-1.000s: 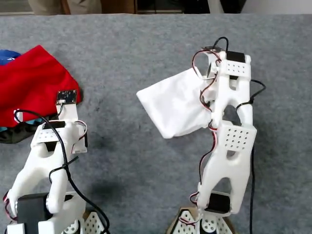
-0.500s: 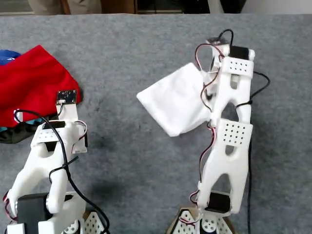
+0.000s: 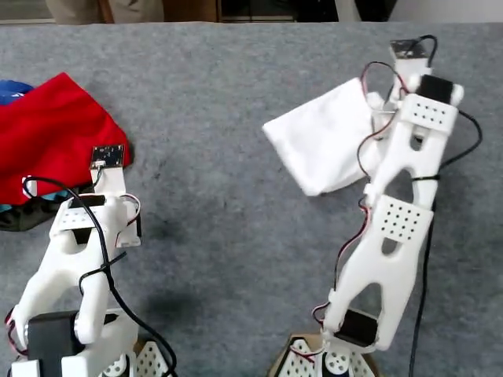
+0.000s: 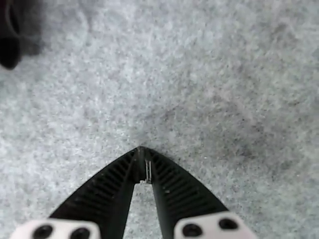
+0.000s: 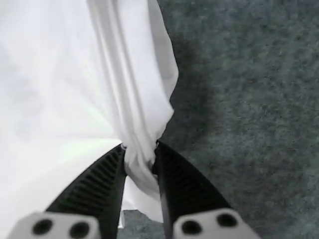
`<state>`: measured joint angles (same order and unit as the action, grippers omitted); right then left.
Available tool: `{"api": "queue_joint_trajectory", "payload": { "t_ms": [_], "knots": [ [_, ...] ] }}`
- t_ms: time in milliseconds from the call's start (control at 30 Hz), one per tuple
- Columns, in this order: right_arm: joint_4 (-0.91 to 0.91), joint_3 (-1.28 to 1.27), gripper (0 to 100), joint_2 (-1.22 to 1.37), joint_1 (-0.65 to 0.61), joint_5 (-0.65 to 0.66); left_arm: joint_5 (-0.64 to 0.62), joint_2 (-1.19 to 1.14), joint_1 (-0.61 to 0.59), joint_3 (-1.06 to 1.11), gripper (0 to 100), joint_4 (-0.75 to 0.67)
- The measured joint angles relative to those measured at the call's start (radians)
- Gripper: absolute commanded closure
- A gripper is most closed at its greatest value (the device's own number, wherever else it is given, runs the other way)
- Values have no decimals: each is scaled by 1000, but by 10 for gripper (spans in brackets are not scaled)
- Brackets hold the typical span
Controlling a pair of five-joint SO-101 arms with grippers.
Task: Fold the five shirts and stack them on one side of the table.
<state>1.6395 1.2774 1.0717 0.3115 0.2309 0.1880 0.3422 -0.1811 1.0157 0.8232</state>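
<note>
Pinching a bunched fold of the white folded cloth shirt (image 3: 326,145), the right pincer (image 5: 139,149) is clamped tight on it near the far right corner of the grey felt-covered counter (image 3: 220,94). The left pincer (image 4: 143,152) is closed, its tips meeting on nothing, above bare felt near the left edge, just beside a crumpled red cloth shirt (image 3: 51,133). Brown wooden furniture (image 3: 189,9) stands beyond the far edge.

Swung rightward and farther out. Dragged the white shirt (image 3: 326,145) along, pinched in the right gripper (image 5: 140,147).
</note>
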Motion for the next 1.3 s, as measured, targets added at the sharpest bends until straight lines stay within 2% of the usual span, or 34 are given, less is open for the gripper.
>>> {"api": "queue_joint_trajectory", "payload": {
  "t_ms": [333,733,967,1067,1200,1267,1300],
  "knots": [
    [-78,0,997,0,3,12,0,0,0,0,981,0],
    [-26,2,981,0,5,-46,0,0,0,0,981,0],
    [20,2,653,0,6,-80,0,0,0,0,981,0],
    [57,77,573,2,6,-68,0,0,0,-2,980,0],
    [118,236,620,2,6,-31,0,0,-66,-137,979,146],
    [120,315,687,-2,6,-11,2,0,-130,-275,977,267],
    [121,330,758,-12,5,2,2,0,-172,-354,965,328]
  ]
}}
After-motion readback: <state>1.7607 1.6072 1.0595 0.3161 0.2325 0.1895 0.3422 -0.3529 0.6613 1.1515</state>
